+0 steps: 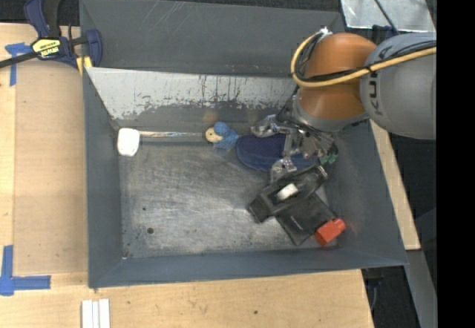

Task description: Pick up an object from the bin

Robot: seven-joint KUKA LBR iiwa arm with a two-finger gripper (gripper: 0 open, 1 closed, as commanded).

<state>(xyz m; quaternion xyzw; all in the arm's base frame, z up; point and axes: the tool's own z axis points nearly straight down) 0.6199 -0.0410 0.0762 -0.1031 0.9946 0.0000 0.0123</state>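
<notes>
While the gripper (291, 154) hangs low near the right end of the bin (104, 193), you cannot tell how wide it stands or whether it grips anything. Just beside it, on the view's left, lies a dark blue rounded thing (256, 152). Right below the gripper in the view, a black block (297, 215) with a white part crowds in, with an orange-red piece (330, 231) at its corner. Well off to the left lie a small tan piece (215, 133) and a white cylinder (128, 142).
</notes>
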